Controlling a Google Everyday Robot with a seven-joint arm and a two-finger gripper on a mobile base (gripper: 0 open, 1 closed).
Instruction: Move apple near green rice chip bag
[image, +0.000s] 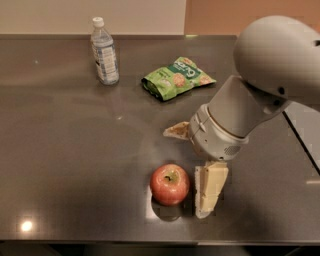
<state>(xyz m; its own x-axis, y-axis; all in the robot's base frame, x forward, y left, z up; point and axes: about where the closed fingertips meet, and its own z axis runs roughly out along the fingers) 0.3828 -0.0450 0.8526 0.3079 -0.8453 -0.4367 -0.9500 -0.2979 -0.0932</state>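
The red apple (169, 184) with a yellowish stem dimple sits on the dark table near its front edge. The green rice chip bag (177, 78) lies flat at the back centre, well apart from the apple. My gripper (183, 174) is open and empty, just right of the apple. One finger (207, 192) points down close beside the apple's right side. The other finger (176, 131) sticks out to the left, behind the apple. The big grey arm (260, 80) comes in from the upper right.
A clear water bottle (104, 51) stands upright at the back left. The dark table (70, 150) has its front edge just below the apple and a seam or edge at the far right (300, 145).
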